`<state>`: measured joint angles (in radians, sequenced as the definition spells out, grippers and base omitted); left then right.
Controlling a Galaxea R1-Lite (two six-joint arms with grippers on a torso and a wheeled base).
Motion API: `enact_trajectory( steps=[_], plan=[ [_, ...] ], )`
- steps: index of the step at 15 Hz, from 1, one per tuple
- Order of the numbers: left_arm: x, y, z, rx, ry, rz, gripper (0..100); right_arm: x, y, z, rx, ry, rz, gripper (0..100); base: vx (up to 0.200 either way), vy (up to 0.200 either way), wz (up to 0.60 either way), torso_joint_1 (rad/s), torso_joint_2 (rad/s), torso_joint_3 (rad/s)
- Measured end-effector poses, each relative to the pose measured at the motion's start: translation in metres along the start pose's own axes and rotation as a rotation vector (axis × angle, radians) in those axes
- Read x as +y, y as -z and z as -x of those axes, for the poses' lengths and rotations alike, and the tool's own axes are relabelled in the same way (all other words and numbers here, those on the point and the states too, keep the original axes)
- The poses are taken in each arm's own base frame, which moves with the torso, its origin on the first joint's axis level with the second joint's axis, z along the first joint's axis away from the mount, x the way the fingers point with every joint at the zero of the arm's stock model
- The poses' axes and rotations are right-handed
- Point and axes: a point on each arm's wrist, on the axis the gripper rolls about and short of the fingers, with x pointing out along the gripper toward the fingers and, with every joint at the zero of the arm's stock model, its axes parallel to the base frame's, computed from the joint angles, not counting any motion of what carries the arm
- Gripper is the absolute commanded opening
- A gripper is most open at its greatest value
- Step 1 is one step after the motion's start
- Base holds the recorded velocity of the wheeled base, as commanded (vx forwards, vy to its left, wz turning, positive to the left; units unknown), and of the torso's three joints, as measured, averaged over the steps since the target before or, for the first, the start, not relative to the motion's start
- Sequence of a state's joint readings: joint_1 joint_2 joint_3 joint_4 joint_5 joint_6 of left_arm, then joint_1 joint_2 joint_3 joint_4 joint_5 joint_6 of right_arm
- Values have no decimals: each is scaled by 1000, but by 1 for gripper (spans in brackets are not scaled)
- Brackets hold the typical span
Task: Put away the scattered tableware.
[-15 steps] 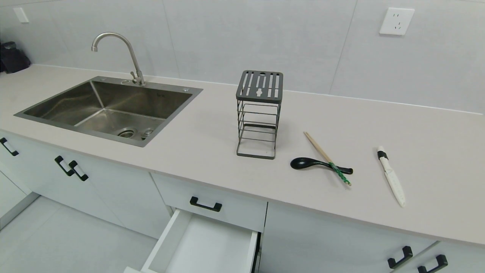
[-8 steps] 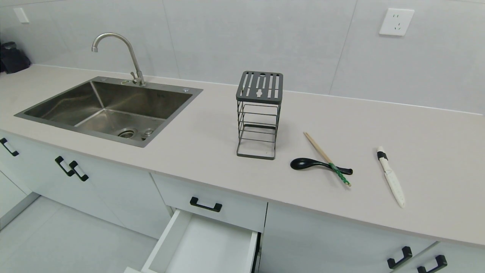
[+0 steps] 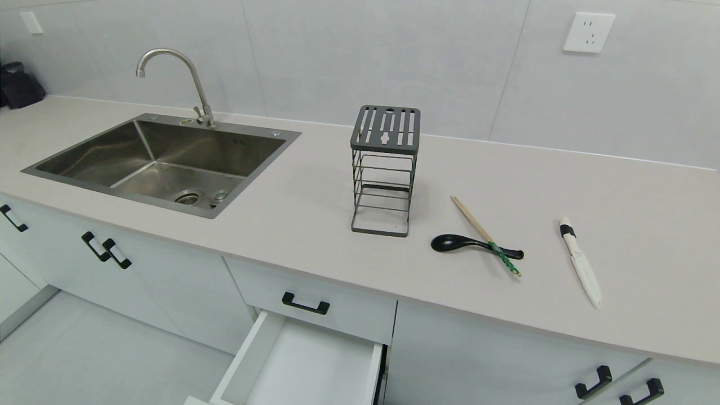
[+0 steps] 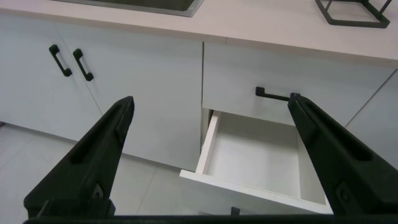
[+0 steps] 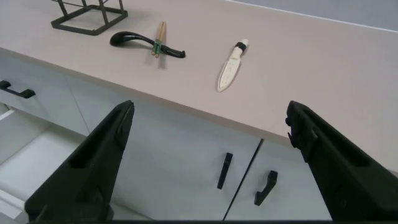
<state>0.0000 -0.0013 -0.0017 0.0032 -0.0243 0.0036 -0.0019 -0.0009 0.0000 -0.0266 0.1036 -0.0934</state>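
Black spoon lies on worktop, chopsticks crossing its handle. White knife lies flat, apart to the right. Wire rack stands upright just left of the spoon. Sink is further left. Drawer below the rack is pulled out. Left tool is spread wide, holding nothing, above the drawer. Right tool is spread wide, holding nothing, off the worktop edge near the knife.

My right gripper gapes wide before the countertop, where chopsticks cross a black spoon, a white sheathed knife near them.
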Motion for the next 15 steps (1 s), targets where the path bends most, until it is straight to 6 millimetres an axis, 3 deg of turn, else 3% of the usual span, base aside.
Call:
enact_trajectory(
  steps=[3, 5, 7, 15],
  plan=[
    [0, 0, 0, 0, 0, 0, 100, 0, -6, 0, -54, 0, 0, 100, 0, 0, 0, 0, 0, 0],
    [0, 0, 0, 0, 0, 0, 100, -1, -36, 4, -210, -30, 26, 100, 0, 0, 0, 0, 0, 0],
    [0, 0, 0, 0, 0, 0, 100, -2, -58, 0, -221, -101, 42, 100, 0, 0, 0, 0, 0, 0],
    [0, 0, 0, 0, 0, 0, 100, -8, -112, -45, 71, -315, -51, 100, 0, 0, 0, 0, 0, 0]
  ],
)
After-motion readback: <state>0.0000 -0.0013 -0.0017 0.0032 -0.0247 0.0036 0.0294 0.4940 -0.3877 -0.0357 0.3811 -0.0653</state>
